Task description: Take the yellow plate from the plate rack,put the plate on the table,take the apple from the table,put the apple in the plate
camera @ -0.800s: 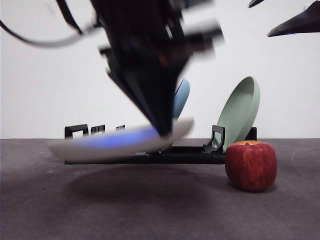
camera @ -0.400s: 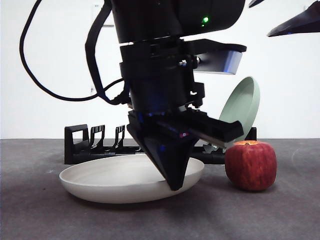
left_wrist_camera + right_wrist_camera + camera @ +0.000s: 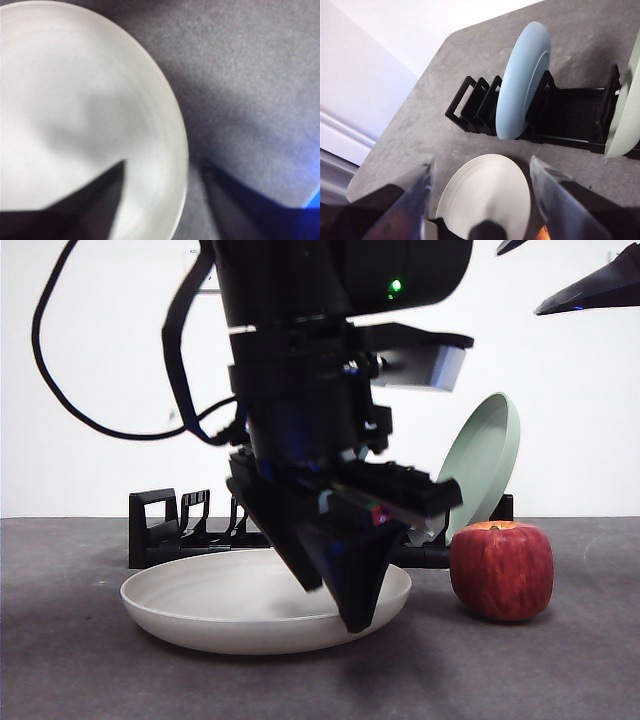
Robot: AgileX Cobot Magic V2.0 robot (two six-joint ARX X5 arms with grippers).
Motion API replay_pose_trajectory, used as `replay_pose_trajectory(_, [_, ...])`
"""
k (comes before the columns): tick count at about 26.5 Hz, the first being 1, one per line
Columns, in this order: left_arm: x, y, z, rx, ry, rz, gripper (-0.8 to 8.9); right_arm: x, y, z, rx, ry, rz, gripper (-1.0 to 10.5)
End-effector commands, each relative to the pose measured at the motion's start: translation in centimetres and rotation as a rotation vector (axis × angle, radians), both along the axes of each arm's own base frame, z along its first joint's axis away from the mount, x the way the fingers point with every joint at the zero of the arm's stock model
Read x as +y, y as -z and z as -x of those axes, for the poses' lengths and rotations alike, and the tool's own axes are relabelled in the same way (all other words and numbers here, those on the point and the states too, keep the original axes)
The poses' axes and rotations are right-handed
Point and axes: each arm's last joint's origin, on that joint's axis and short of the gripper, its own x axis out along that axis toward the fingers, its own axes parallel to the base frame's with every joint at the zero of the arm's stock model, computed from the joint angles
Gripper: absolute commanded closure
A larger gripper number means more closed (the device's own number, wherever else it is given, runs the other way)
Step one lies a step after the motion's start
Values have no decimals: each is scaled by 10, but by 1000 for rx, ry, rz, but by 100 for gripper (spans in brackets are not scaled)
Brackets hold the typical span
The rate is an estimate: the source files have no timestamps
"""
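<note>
The yellow plate [image 3: 240, 605], a wide, shallow, matte cream-white dish with only a faint yellow tint, lies flat on the dark grey, speckled surface [image 3: 90, 670], just in front of the long, low black plate rack [image 3: 165, 530]. The left tool [image 3: 345, 575] hangs low over the plate's right side, big and dark in the front view. Its two black jaws are spread, and in the left wrist view [image 3: 160, 200] one stands over the inside of the plate [image 3: 75, 115] and the other outside the rim over the bare surface [image 3: 250, 75], so the rim runs between them without being pinched.

The dark red apple [image 3: 502, 570], streaked and with a yellow-orange patch at its stem dip, sits on the surface to the right of the plate, apart from it and just in front of the rack's right end. A pale green round plate [image 3: 485, 460] leans in the rack behind the apple.

The right tool [image 3: 480, 200] waits high above, its jaws apart and holding nothing. From its view, a light blue round plate [image 3: 522, 80] stands on edge in the middle slots of the rack [image 3: 570, 120], the green plate [image 3: 625, 120] is at the far end, and the cream plate [image 3: 485, 192] lies on the surface [image 3: 420, 135] below.
</note>
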Motion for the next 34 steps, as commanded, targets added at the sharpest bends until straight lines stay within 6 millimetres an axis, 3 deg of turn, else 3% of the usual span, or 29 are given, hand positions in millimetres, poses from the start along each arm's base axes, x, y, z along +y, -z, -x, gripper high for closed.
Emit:
replay_pose_trajectory(1, [4, -26, 2, -47, 2, 66, 499, 4, -2, 0, -33, -31, 22, 621])
replay_pose_trajectory(3, [10, -47, 5, -81, -3, 125, 499, 9, -2, 1, -44, -52, 34, 620])
replay_pose_trajectory(7, [34, -97, 15, -223, -48, 232, 499, 20, 0, 4, -41, -18, 120, 444])
replay_pose_trajectory(9, [50, -122, 22, -314, -86, 280, 499, 26, 1, 7, -47, -2, 212, 435])
replay_pose_trajectory(14, [105, -183, 48, -572, -224, 423, 499, 42, -2, 16, -42, 21, 430, 436])
replay_pose_trajectory(19, [163, -226, 78, -750, -352, 608, 499, 60, 0, 22, 2, 33, 606, 442])
replay_pose_trajectory(23, [211, -250, 106, -838, -414, 793, 500, 80, 21, 12, 75, -3, 713, 443])
replay_pose_trajectory(26, [245, -257, 124, -902, -483, 870, 500, 96, 52, -8, 164, -38, 794, 443])
replay_pose_trajectory(29, [262, -258, 134, -930, -517, 904, 500, 106, 83, -24, 255, -70, 849, 443])
replay_pose_trajectory(34, [265, -256, 135, -923, -511, 883, 500, 117, 128, -42, 369, -107, 913, 447])
